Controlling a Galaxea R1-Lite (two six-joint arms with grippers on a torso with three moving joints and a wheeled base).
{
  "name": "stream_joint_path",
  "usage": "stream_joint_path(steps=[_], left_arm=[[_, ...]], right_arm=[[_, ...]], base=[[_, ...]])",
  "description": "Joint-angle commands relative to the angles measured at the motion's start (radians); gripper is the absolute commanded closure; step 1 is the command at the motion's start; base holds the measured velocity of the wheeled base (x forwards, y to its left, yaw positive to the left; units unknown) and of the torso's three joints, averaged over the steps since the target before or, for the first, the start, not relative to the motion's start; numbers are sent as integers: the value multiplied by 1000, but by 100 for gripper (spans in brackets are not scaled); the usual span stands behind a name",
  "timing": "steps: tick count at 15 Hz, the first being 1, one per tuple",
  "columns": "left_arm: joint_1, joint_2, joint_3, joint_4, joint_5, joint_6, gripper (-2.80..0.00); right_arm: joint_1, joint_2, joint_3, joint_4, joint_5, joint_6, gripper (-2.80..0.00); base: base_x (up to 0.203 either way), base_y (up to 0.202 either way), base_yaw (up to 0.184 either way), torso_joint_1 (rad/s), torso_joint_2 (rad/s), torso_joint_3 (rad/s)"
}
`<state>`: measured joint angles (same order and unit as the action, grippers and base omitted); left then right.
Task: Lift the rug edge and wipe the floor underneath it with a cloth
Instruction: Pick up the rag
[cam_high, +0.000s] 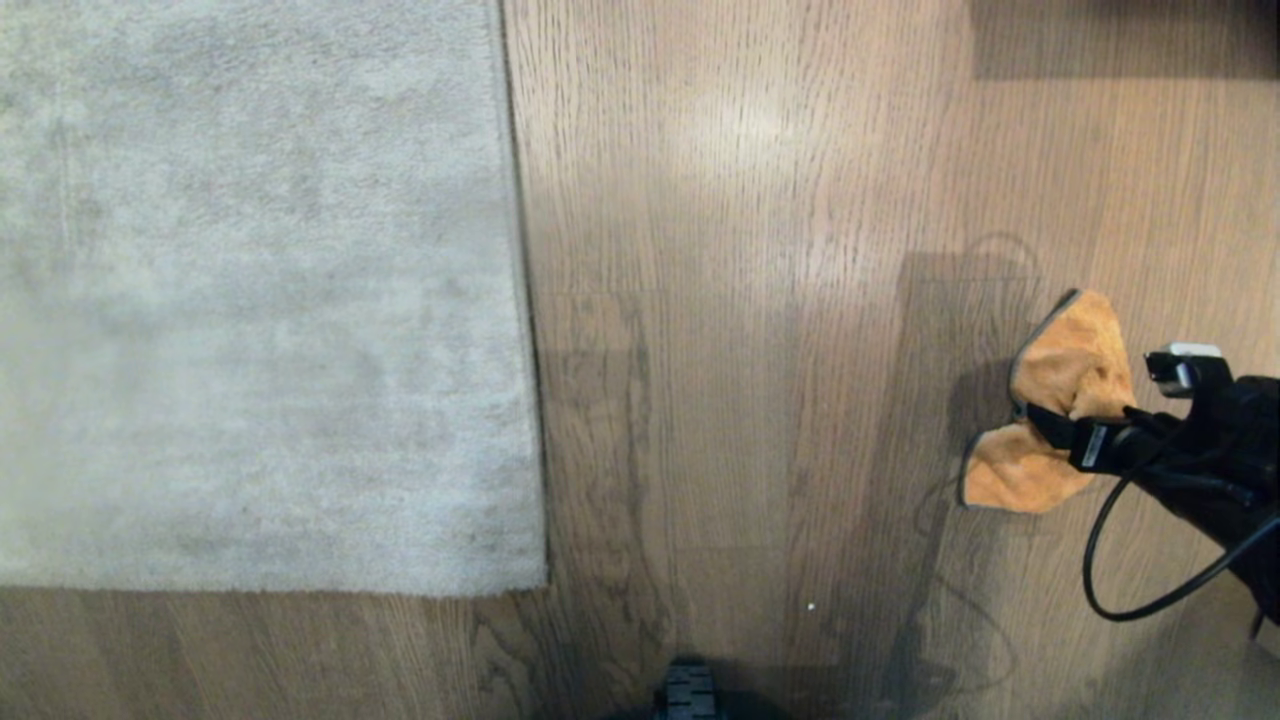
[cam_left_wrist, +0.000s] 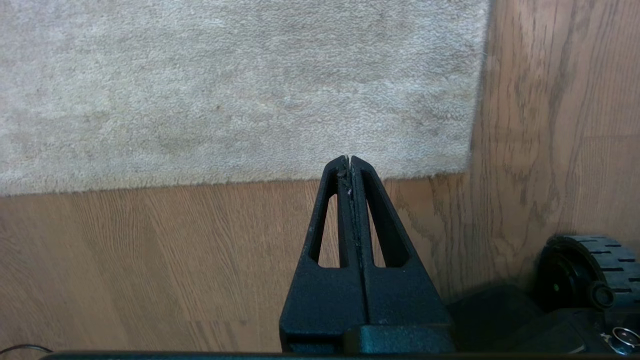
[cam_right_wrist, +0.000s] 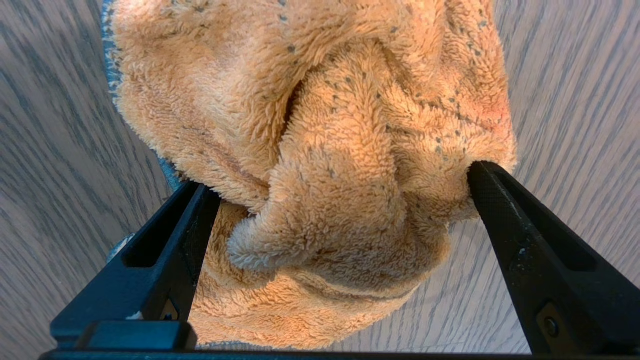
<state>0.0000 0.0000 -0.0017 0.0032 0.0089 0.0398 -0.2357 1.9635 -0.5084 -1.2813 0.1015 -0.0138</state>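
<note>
The orange fuzzy cloth (cam_high: 1060, 400) lies bunched on the brown wood floor (cam_high: 750, 300) at the right. My right gripper (cam_high: 1095, 390) is down over it and open wide. In the right wrist view the cloth (cam_right_wrist: 325, 150) fills the space between the fingers of that gripper (cam_right_wrist: 340, 180), and both fingertips (cam_right_wrist: 480, 172) touch its sides. The pale grey rug lies flat at the left, its rug edge (cam_high: 525, 300) straight along the floor. My left gripper (cam_left_wrist: 348, 159) is shut and empty. It hangs over the floor by the rug edge (cam_left_wrist: 250, 180) near the rug's corner.
Part of my base (cam_high: 687, 695) shows at the bottom of the head view, and a black wheel (cam_left_wrist: 580, 270) sits beside the left arm. A black cable (cam_high: 1100, 570) loops off the right arm. A dark shadow (cam_high: 1120, 35) lies at the far right.
</note>
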Motion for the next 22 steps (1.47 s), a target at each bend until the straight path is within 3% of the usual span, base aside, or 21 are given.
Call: stream_joint_path(steps=[1, 4, 5, 22], left_arm=[[0, 0, 0, 0, 0, 0, 0], [0, 0, 0, 0, 0, 0, 0], [0, 0, 0, 0, 0, 0, 0], [0, 0, 0, 0, 0, 0, 0]], right_arm=[[-2, 28, -10, -28, -5, 1, -280], [-1, 38, -12, -48, -5, 0, -280], [-2, 37, -12, -49, -5, 0, 0], [1, -111, 51, -2, 1, 8, 0]], base=[[0, 0, 0, 0, 0, 0], [0, 0, 0, 0, 0, 0], [0, 0, 0, 0, 0, 0], [0, 0, 0, 0, 0, 0]])
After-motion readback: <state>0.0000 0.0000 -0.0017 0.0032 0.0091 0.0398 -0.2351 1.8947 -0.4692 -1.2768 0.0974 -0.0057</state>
